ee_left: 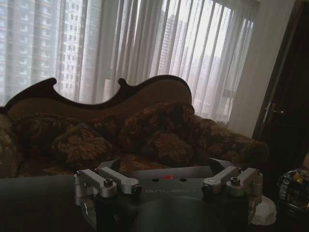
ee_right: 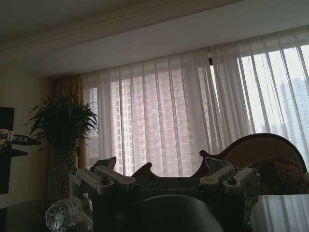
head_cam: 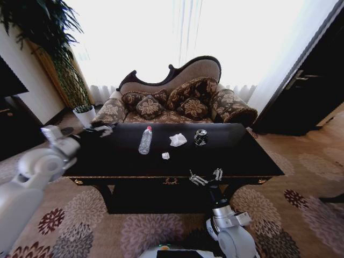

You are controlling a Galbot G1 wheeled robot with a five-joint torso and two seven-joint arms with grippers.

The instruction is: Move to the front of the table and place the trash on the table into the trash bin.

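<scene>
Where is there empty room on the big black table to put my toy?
The table is bare right of the can and along the front left, before the bottle. The middle is crowded: bottle, tissue, scrap, can.

The word "GALBOT" stands embossed on the left gripper [ee_left: 169, 193] body. The right gripper [ee_right: 164, 189] body bears it too.
</scene>
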